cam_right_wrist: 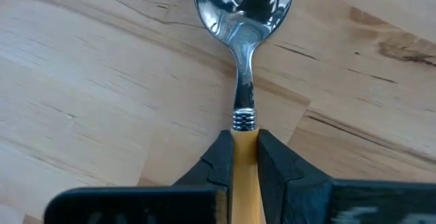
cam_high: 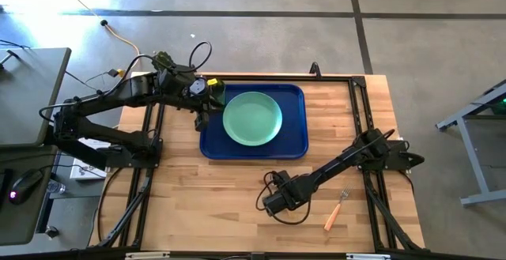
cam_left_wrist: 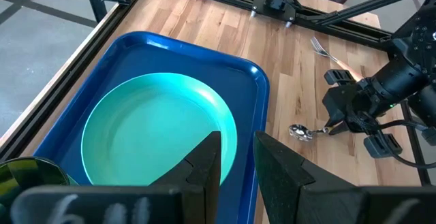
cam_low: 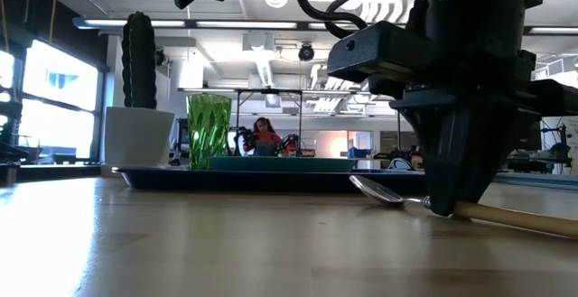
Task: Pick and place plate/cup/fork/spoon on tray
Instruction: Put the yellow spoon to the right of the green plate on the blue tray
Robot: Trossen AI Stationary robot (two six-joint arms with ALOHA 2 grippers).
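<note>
Two items, the plate and cup, are already sitting on the tray, while the right gripper is pinching the spoon handle on the counter at lower centre, needing a level lift; the left gripper, jaws slightly apart and empty, is hovering over the tray.

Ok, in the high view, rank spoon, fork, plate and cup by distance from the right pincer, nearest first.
From the right pincer:
1. spoon, clamped at its handle.
2. fork, on the table toward the right edge.
3. plate, on the tray.
4. cup, tray's far-left corner.
</note>
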